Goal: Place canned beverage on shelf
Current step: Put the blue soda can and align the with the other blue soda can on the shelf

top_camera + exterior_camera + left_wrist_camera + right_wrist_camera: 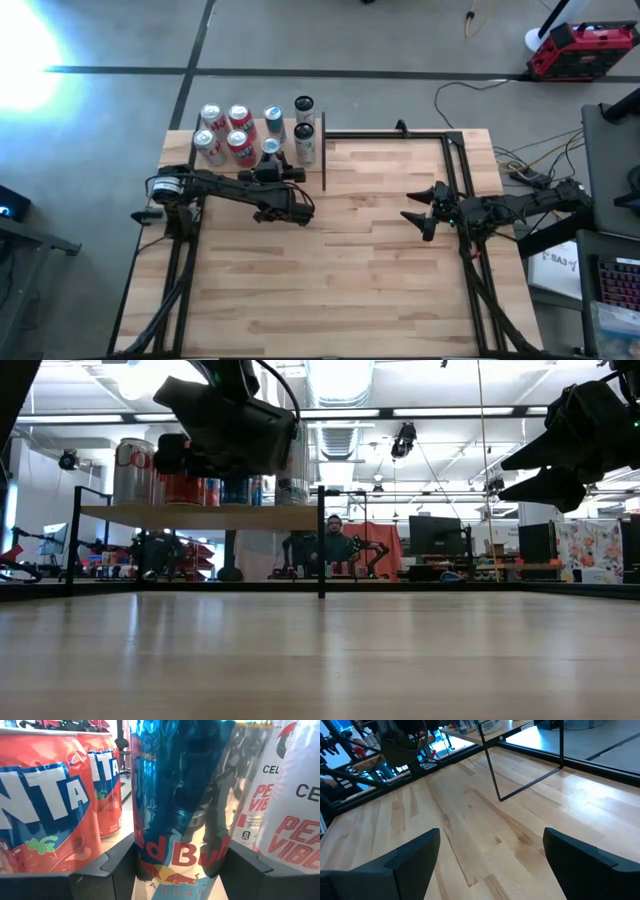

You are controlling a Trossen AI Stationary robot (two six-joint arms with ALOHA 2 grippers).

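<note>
From above, the left arm hides only a small part of the shelf point(262, 128), and the blue can point(180, 805) fills the left wrist view so its top and bottom are cut off. The left gripper point(270, 158) has its two fingers point(117, 865) part open around the blue can, which stands on the shelf at the table's back left, with orange cans point(45, 810) just beside it on one side and white cans point(290, 795) on the other. The right gripper point(412, 222) hangs open over bare table point(470, 810), well apart, holding nothing.
</note>
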